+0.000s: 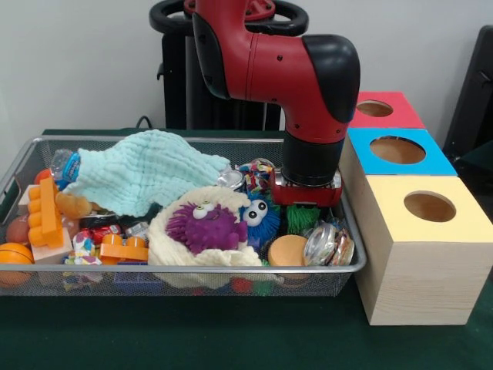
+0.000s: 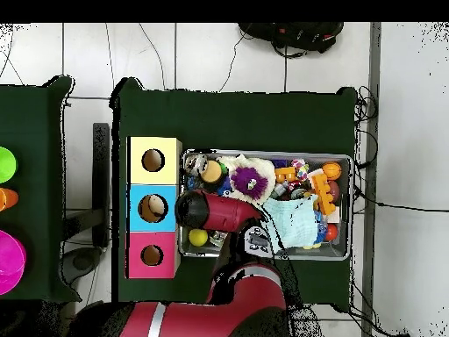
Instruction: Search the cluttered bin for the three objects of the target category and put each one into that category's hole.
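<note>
The wire basket [image 1: 23,154] sits on the green table [image 1: 231,339], with three wooden boxes just beside its end: a yellow-topped box [image 1: 428,206], a blue-topped box [image 1: 398,150] and a red-topped box [image 1: 383,109], each with a round hole in its top. In the front view the red and black arm [image 1: 269,65] comes down from above, and its wrist is lowered into the basket at the end next to the boxes. The gripper [image 1: 306,196] is sunk among the toys behind a red collar, and the pictures do not show whether it is released or clenched.

The basket is full of clutter. A pale green cloth [image 1: 142,173] lies across the far side. Near the middle, a purple spiky toy [image 1: 206,226] with eyes rests in a cream fluffy ring [image 1: 166,243], and a blue spiky toy [image 1: 258,218] sits just beside it. Orange building blocks [image 1: 48,212] stand at the end away from the boxes, near an orange ball [image 1: 14,258]. A shiny crushed can [image 1: 322,245] lies near the rim, close to the yellow-topped box.
</note>
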Robot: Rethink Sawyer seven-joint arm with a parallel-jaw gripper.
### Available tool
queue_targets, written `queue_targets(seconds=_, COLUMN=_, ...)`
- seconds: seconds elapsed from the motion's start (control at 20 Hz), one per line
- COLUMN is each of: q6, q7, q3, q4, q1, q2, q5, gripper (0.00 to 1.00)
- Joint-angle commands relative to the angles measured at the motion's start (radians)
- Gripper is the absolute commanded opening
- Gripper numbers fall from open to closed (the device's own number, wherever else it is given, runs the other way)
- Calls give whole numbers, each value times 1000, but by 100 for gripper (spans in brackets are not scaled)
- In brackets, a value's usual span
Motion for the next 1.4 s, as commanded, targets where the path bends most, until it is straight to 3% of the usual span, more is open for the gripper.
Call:
queue_targets(seconds=0.05, q6=-277, q7=237, q3=112, q4=-87, q1=8, q2=134, q5=24, gripper=100)
queue_targets(seconds=0.4, q6=-282, q7=220, q3=117, q4=-88, q1=7, q2=129, q5=9, gripper=100)
queue_targets(seconds=0.45, q6=-282, q7=218, q3=116, q4=-89, q1=7, q2=127, q5=6, gripper=0)
queue_targets(seconds=0.6, q6=-281, q7=226, q3=114, q4=-82, q1=8, q2=122, q5=12, gripper=0)
queue_targets(seconds=1.0, q6=-143, q7=220, q3=77, q4=-63, q1=33, q2=69, q5=45, gripper=0)
queue_targets(seconds=1.4, q6=-157, q7=218, q3=88, q4=-48, q1=18, q2=62, q5=42, gripper=0)
